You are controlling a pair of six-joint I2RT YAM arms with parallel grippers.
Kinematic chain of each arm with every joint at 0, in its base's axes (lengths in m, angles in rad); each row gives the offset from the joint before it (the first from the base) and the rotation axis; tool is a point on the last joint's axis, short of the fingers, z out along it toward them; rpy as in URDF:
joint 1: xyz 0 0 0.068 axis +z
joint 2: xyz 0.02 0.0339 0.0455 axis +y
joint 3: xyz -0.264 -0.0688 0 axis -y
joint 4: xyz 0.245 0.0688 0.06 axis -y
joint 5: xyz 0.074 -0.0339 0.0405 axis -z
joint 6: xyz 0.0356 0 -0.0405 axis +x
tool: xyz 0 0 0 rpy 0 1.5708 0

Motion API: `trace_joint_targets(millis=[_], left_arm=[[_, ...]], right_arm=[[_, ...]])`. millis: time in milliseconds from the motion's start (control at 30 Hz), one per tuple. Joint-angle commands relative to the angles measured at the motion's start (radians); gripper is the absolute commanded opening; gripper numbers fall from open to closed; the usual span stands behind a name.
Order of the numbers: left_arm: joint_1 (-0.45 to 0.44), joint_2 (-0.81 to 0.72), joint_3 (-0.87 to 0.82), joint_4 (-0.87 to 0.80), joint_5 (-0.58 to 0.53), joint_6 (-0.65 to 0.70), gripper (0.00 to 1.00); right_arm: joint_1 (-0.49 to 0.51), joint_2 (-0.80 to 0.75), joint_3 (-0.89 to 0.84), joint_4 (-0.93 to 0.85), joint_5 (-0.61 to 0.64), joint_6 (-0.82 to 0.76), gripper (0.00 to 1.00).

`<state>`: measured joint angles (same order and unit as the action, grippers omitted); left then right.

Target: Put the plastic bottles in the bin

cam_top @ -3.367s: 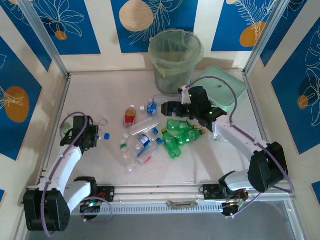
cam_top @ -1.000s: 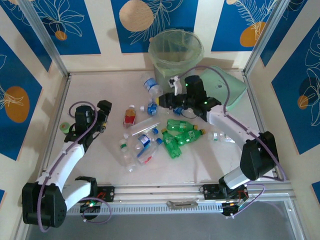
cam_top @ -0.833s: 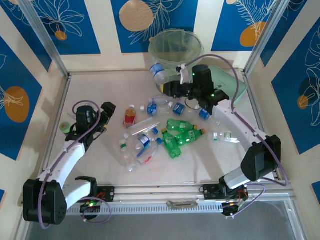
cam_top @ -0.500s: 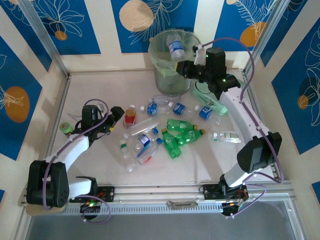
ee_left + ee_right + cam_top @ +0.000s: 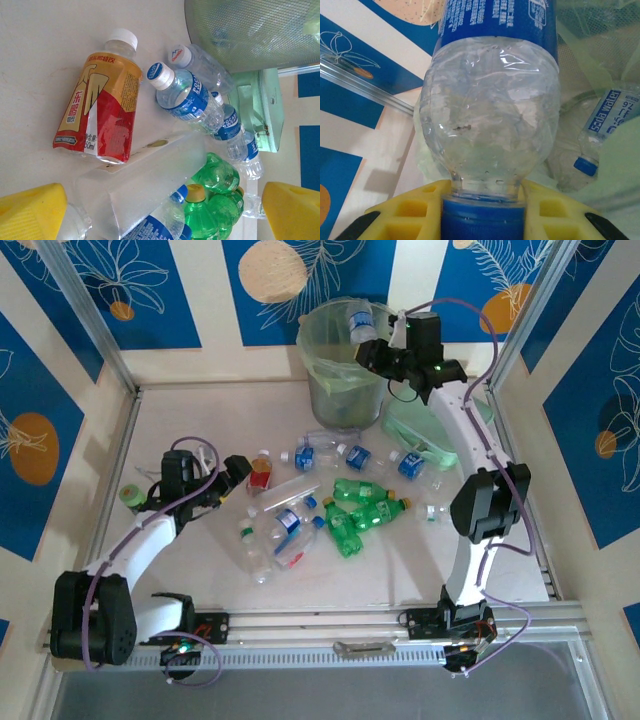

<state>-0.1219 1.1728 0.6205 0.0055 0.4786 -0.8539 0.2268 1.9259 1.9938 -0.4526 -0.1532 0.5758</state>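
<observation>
Table (image 5: 180, 410): one bin (image 5: 345, 390), one red-labelled bottle (image 5: 260, 475); right tool (image 5: 370, 350) clamps one clear bottle (image 5: 358, 322) by cap; left tool (image 5: 232, 480) wide.

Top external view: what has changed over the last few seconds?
The right gripper, shut on the cap of a clear blue-labelled bottle, lifted it and carried it back to above the bin. The open left gripper swung right, toward the red-labelled bottle. The bin and the green bottles stayed put.
</observation>
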Motion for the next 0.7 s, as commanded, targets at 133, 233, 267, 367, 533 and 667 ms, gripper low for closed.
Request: trace_joint_targets(millis=[133, 233, 267, 367, 533, 667], left_arm=[[-0.007, -0.035, 0.015, -0.038, 0.007, 0.035, 1.00], [-0.007, -0.033, 0.014, -0.039, 0.006, 0.033, 1.00], [-0.007, -0.032, 0.013, -0.036, 0.005, 0.032, 1.00], [-0.007, -0.030, 0.015, -0.028, 0.006, 0.025, 1.00], [-0.008, -0.029, 0.013, -0.020, 0.006, 0.014, 1.00], [-0.009, -0.035, 0.011, -0.025, 0.001, 0.015, 1.00]], right_arm=[[0.000, 0.038, 0.074, -0.041, -0.018, 0.030, 0.35], [0.000, 0.035, 0.079, -0.040, -0.014, 0.029, 0.44], [-0.001, 0.033, 0.081, -0.041, -0.014, 0.028, 0.46], [0.000, 0.025, 0.086, -0.041, -0.011, 0.022, 0.52], [-0.001, 0.008, 0.085, -0.043, -0.013, 0.014, 0.57], [0.007, -0.039, 0.048, -0.030, -0.009, 0.003, 0.57]])
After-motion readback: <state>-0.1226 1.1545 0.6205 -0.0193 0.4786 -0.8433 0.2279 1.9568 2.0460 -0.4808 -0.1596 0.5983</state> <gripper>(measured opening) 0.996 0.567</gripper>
